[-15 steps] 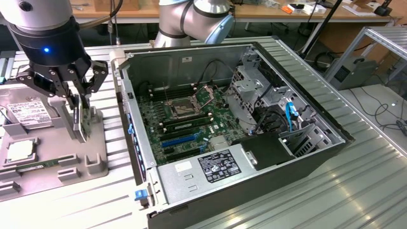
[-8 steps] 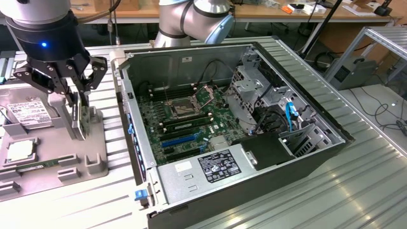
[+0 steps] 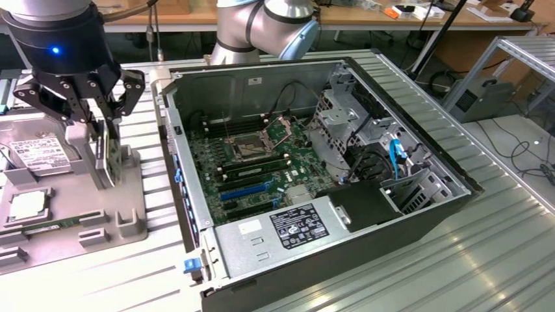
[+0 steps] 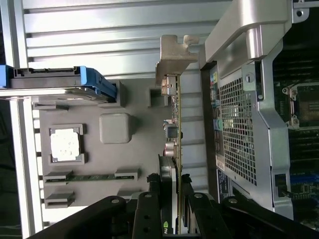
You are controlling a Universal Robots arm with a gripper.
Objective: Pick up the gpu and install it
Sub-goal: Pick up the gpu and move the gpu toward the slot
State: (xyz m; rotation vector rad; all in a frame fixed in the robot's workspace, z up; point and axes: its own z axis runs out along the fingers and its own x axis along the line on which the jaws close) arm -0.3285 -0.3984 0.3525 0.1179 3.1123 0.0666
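Hand: the hand (image 4: 169,211) is clenched on the gpu (image 4: 173,124), one finger on each face.
Gpu place: it is in the hand, in or above the grey tray (image 4: 134,164), just beside the computer case (image 4: 239,129).
Long axis: level, parallel to the case's meshed wall.
Pointing: the silver bracket (image 4: 174,55) is the end far from the hand.

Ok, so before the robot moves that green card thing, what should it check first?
1. The gripper holds the thin green graphics card with silver bracket: ok, closed on both faces.
2. Card standing upright: ok.
3. Card clear of the grey plastic holder tray: cannot tell.
4. Side of the black computer case open: ok, the green motherboard shows.
5. The long blue slots free: ok, they look empty.
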